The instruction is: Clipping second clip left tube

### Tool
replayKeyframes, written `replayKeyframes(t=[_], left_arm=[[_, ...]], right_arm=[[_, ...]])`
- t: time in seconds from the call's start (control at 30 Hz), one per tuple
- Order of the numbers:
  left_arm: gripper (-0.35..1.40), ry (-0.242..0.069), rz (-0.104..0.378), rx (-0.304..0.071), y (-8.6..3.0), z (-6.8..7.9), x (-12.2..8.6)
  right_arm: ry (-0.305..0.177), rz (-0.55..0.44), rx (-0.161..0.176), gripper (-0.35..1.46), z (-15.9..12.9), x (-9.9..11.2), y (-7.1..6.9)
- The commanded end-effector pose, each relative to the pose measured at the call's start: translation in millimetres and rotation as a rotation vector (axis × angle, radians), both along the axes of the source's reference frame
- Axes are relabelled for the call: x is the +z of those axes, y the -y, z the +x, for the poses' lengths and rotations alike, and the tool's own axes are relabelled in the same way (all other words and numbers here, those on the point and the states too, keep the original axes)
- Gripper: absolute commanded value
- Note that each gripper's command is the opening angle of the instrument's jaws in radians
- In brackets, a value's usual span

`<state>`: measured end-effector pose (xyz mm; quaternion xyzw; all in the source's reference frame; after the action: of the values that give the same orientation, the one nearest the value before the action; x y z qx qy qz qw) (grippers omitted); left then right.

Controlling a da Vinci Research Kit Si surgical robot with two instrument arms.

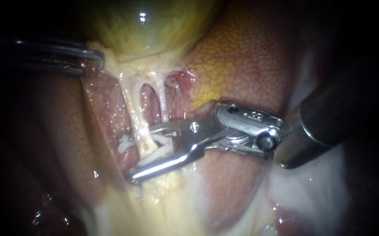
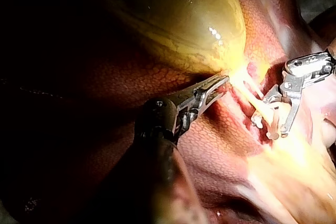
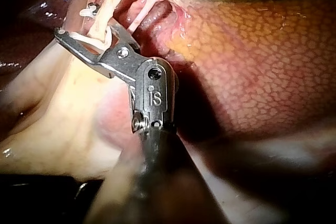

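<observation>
The left instrument (image 1: 94, 61) is clamped on the pale neck of the gallbladder (image 1: 141, 30), holding it stretched to the left. The right instrument (image 1: 142, 153) has its jaws standing apart, gripping a loaded clip (image 1: 163, 146) from both sides. They straddle the left tube (image 1: 138, 118), just below a seated clip (image 1: 124, 143). Positioning is still going on. The next move after that, I judge, is a firm squeeze with the clip square across the tube.

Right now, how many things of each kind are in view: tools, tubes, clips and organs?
Tools: 2, left tool and right tool
Tubes: 2, left tube and right tube
Clips: 2, set clip on the left tube and held clip in the right tool
Organs: 2, gallbladder and liver
Total: 8
</observation>
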<state>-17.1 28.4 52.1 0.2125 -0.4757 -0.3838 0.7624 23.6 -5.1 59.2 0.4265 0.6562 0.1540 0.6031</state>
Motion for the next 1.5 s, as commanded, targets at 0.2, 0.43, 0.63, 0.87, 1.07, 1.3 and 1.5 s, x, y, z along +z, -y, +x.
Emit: replayKeyframes(t=[0.2,0.43,0.63,0.87,1.07,1.3,1.5], left_arm=[[-0.35,0.000,0.000,0.000,0.0,0.0,0.0],[-0.35,0.000,0.000,0.000,0.0,0.0,0.0],[-0.35,0.000,0.000,0.000,0.0,0.0,0.0],[-0.35,0.000,0.000,0.000,0.0,0.0,0.0],[-0.35,0.000,0.000,0.000,0.0,0.0,0.0],[-0.35,0.000,0.000,0.000,0.0,0.0,0.0],[-0.35,0.000,0.000,0.000,0.0,0.0,0.0]], right_arm=[[-0.077,0.062,-0.032,0.39,0.1,-0.1,0.1],[-0.093,0.112,-0.030,0.35,0.1,-1.1,0.0],[-0.090,0.124,-0.042,0.29,0.3,-1.6,0.2],[-0.092,0.124,-0.045,0.17,0.3,-1.7,0.3],[-0.073,0.149,-0.047,-0.09,0.3,-1.7,0.3],[-0.015,0.230,-0.057,-0.35,0.6,-1.5,0.1],[-0.017,0.228,-0.059,-0.35,0.8,-1.3,0.2]])
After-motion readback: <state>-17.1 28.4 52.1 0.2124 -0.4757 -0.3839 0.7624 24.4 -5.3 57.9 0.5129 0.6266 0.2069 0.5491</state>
